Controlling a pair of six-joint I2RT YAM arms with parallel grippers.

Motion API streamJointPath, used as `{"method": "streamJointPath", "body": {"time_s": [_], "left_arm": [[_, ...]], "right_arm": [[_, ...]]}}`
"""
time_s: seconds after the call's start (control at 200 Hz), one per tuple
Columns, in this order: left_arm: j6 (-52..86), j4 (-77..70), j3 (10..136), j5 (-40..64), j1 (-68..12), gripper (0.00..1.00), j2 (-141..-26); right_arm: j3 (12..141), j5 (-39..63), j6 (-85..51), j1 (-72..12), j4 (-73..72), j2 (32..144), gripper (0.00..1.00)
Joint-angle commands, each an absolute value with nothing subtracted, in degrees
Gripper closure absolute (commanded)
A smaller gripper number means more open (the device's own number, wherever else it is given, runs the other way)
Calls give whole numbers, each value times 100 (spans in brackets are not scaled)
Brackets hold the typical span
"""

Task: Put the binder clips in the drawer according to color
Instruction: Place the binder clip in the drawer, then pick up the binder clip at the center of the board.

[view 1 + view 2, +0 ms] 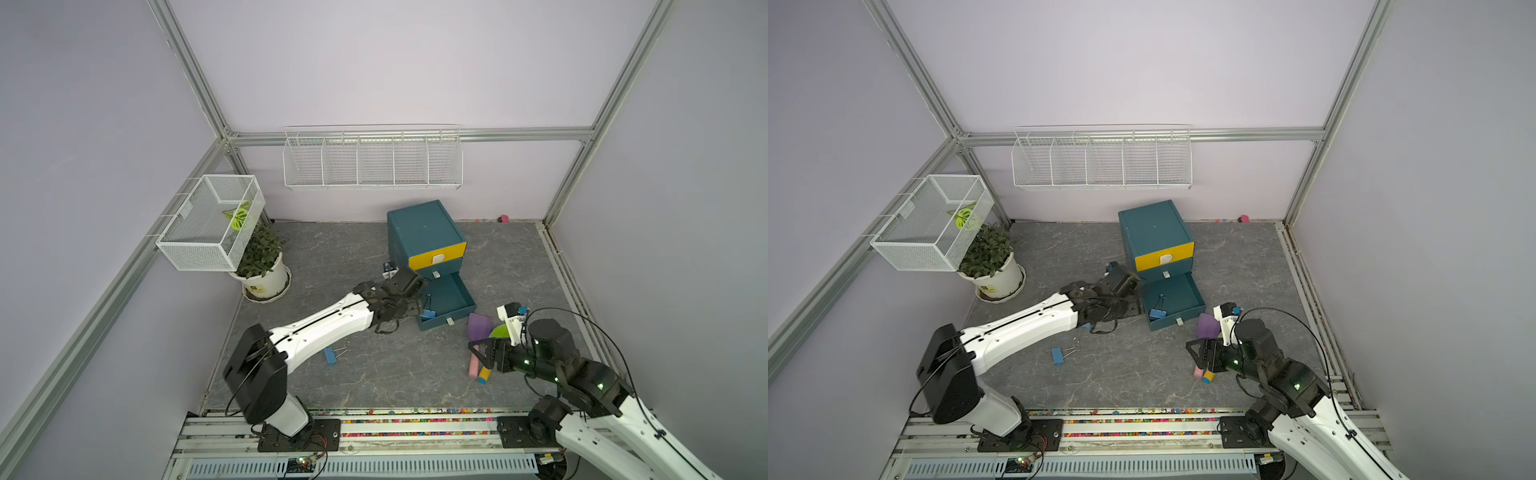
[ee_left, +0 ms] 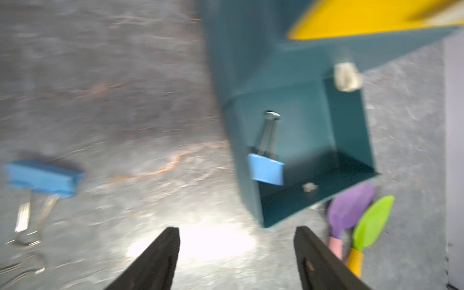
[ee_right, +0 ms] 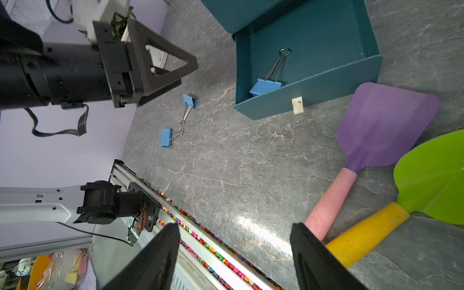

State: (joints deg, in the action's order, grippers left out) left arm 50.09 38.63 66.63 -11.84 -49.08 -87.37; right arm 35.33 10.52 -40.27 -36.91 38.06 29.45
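The drawer cabinet (image 1: 419, 232) is dark teal with a yellow top drawer, and its bottom drawer (image 1: 451, 299) is pulled out. A blue binder clip (image 1: 427, 311) (image 2: 266, 169) (image 3: 266, 86) lies inside it at the front left corner. My left gripper (image 2: 237, 251) (image 1: 411, 309) hovers just left of that drawer, open with nothing between its fingers. Two more blue clips (image 3: 165, 137) (image 3: 190, 100) lie on the floor near the left arm; one shows in both top views (image 1: 330, 356) (image 1: 1057, 356). My right gripper (image 3: 234, 251) (image 1: 478, 351) is open and empty at the front right.
A purple toy shovel (image 3: 384, 125) and a green one (image 3: 431, 175) lie right of the open drawer, close to my right gripper. A potted plant (image 1: 264, 278) stands at the back left under a wire basket (image 1: 208, 224). A long wire rack (image 1: 372, 160) hangs on the back wall.
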Motion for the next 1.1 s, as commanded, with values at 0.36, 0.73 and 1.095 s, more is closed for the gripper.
{"method": "streamJointPath", "body": {"time_s": [0.36,0.73,1.095], "left_arm": [[3829,3996,5359,-1303,-3356,10,-8986],[3228,3847,5509,-1030,-2843,14,-9422],[2964,3767,5731,-865,-2526,19,-9713]], "right_arm": [[3389,1019,-4105,-3735,3588,2970,24],[3367,1011,-4177,-3734,3538,3053,24],[3344,1028,-4245,-3729,3472,3094,24]]}}
